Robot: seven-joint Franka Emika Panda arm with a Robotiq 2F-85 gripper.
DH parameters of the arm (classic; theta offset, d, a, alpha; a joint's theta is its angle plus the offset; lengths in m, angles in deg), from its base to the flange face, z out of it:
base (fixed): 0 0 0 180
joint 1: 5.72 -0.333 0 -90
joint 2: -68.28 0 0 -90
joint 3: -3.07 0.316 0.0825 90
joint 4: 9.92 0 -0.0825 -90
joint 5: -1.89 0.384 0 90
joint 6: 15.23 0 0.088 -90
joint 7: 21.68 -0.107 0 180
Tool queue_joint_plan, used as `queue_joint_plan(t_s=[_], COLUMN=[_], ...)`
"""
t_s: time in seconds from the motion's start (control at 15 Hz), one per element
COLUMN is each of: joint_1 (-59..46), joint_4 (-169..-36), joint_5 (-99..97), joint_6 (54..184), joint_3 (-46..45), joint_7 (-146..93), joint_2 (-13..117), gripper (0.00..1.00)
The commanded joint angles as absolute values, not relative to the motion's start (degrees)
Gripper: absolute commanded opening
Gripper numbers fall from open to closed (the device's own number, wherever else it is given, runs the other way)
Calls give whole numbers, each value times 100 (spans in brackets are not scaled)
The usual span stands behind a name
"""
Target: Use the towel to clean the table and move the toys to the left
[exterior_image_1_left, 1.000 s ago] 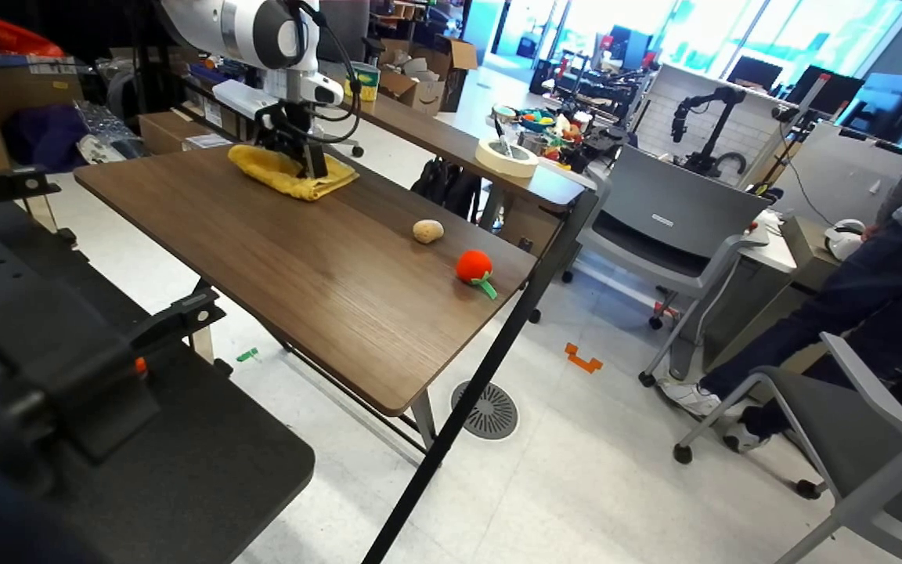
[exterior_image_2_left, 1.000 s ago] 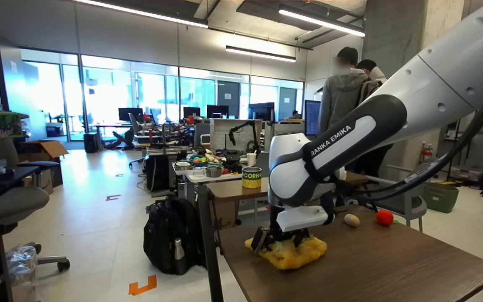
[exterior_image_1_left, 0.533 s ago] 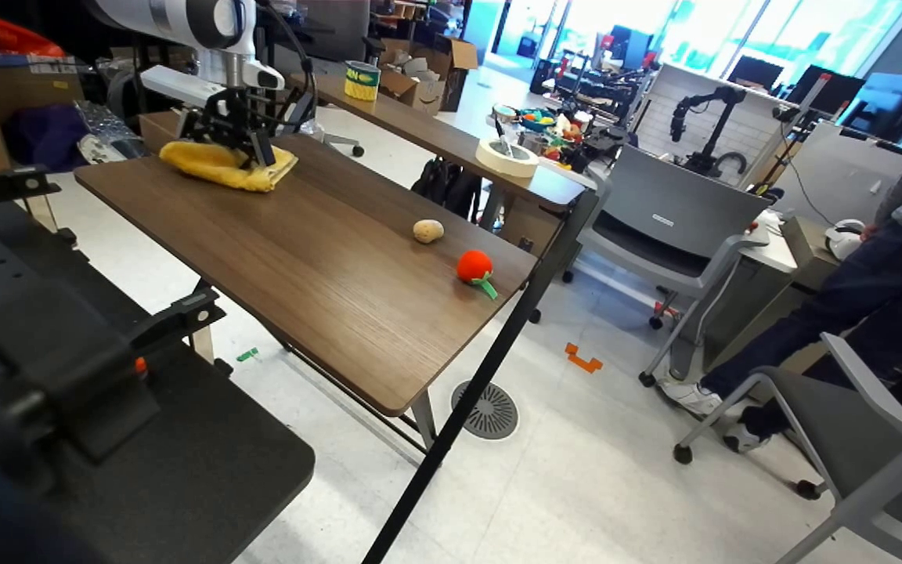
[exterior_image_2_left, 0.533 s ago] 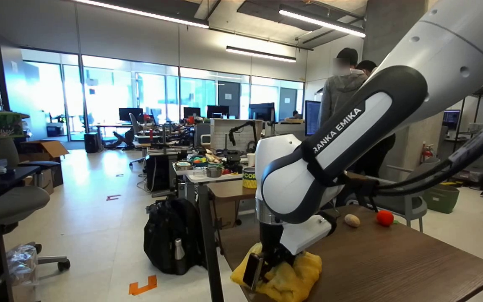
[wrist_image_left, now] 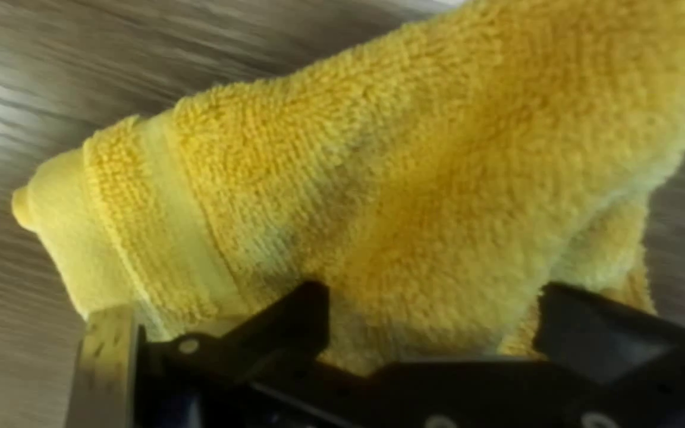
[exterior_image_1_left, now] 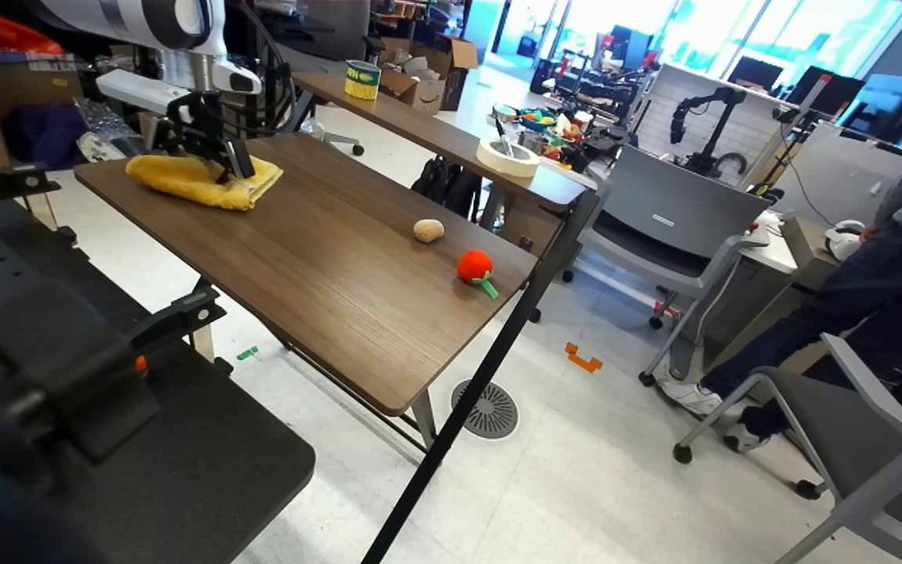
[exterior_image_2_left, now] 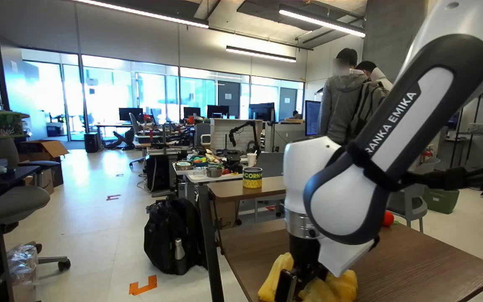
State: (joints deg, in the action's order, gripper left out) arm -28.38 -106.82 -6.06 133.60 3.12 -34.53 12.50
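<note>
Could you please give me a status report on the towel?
Hand open, at towel. Towel rumpled on table. Red toy and tan toy further along, possibly in wiping path.

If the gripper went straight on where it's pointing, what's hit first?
The yellow terry towel, right below the gripper, then the wood-grain tabletop under it. The gripper may already touch the towel; depth is unclear there.

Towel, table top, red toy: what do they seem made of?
Towel: terry cloth, likely cotton, matte; looped pile and flat woven band in the wrist view.
Table top: wood or laminate, satin; brown grain, soft sheen.
Red toy: perhaps felt or plush, matte; no glossy highlight, too small to be sure.
</note>
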Motion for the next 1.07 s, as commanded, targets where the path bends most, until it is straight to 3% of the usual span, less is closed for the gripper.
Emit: queue_joint_plan(t_s=[0.0, 0.67, 1.0], joint_1=[-2511, -1119, -1109], joint_4=[-11291, -10620, -10867], joint_5=[-493, 577, 568], joint_6=[13987, 13528, 13225], joint_3=[-193, -471, -278], joint_7=[-3893, -4349, -4059], joint_2=[1330, 587, 1300], gripper=[100, 100, 100])
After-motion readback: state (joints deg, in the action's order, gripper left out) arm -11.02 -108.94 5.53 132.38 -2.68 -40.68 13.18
